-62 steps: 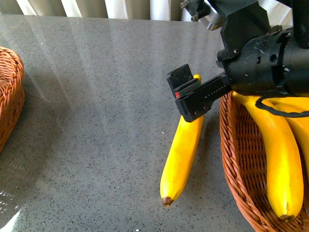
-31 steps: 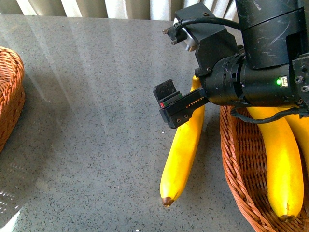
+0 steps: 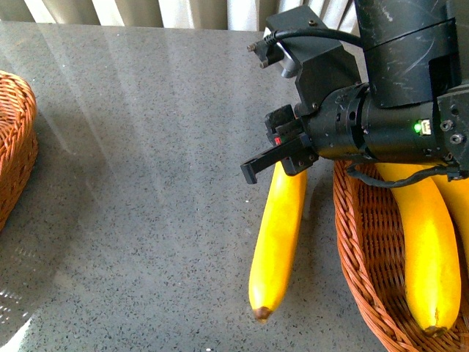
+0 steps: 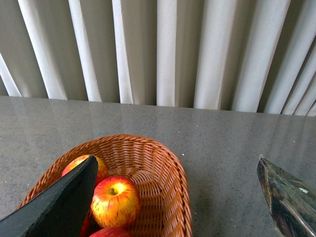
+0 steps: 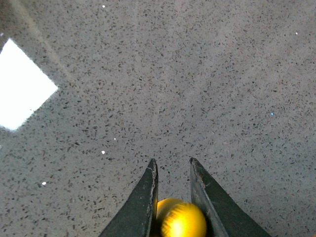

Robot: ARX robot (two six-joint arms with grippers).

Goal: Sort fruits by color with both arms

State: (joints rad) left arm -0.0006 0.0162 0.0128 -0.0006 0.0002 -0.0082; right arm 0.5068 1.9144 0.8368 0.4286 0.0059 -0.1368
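My right gripper [image 3: 272, 163] is shut on the upper end of a long yellow banana [image 3: 277, 238] that lies on the grey table, its brown tip toward me. In the right wrist view the banana's end [image 5: 180, 219] sits between the two dark fingers [image 5: 143, 207]. More bananas [image 3: 425, 249] lie in the wicker basket [image 3: 363, 257] on the right. My left gripper [image 4: 173, 192] is open above another wicker basket [image 4: 163, 173] that holds red-yellow apples [image 4: 114, 200]. The left arm is out of the front view.
The grey speckled table [image 3: 146, 183] runs between the two baskets. The left basket's rim [image 3: 18, 147] shows at the front view's left edge. Pale curtains [image 4: 163, 49] hang behind the table's far edge.
My right gripper has dropped onto the banana's upper end and closed on it. The banana has shifted slightly right and toward me.
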